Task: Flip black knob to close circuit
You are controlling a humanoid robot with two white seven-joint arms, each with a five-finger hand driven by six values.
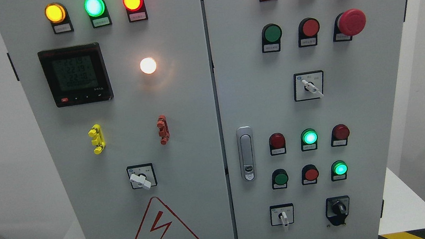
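Observation:
The black knob (338,209) sits at the lower right of the right cabinet door, on a black plate, with its pointer turned up and slightly to the left. A grey electrical cabinet (209,94) with two doors fills the view. Neither of my hands nor arms shows in the head view.
White-handled selector switches sit on the right door's middle (310,87), its bottom (282,216) and on the left door (140,179). A red emergency stop button (351,22), a door latch handle (246,153), a digital meter (75,74) and several lit lamps are on the panel.

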